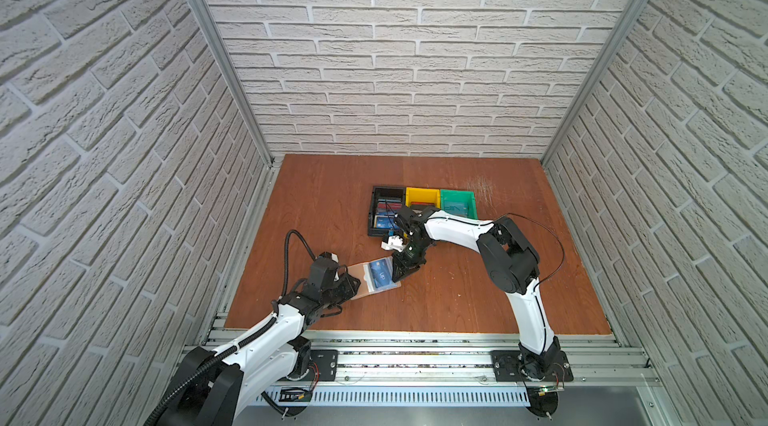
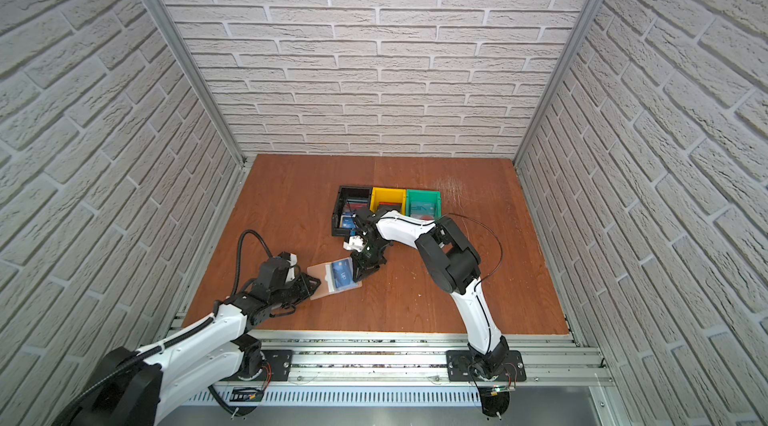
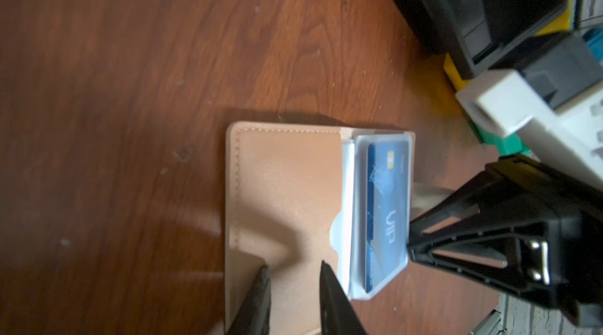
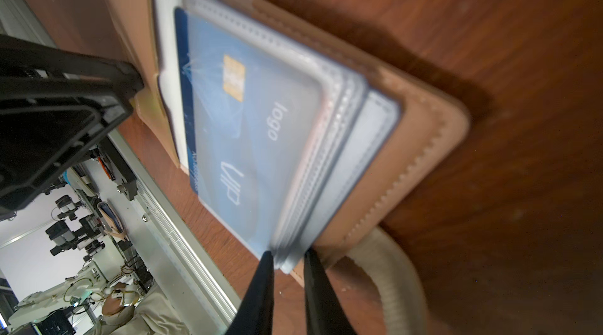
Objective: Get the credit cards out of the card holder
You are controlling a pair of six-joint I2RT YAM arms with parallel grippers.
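We counted 2 grippers: 1 left gripper (image 3: 293, 268) and 1 right gripper (image 4: 287, 253). There was 1 card holder (image 1: 356, 278), and in it we saw 1 blue card (image 1: 380, 275) and several clear sleeves (image 4: 329, 153) — too blurred to number. We counted 3 bins on 1 wooden table (image 1: 478, 299): 1 black bin (image 1: 388, 188), 1 yellow bin (image 1: 422, 194) and 1 green bin (image 1: 457, 194). The stacked cards (image 1: 385, 220) in the black bin were too small to count.

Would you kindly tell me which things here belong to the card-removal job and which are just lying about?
Job: card holder, blue VIP card, clear sleeves, left end effector, right end effector.
Lying about: black bin, yellow bin, green bin.
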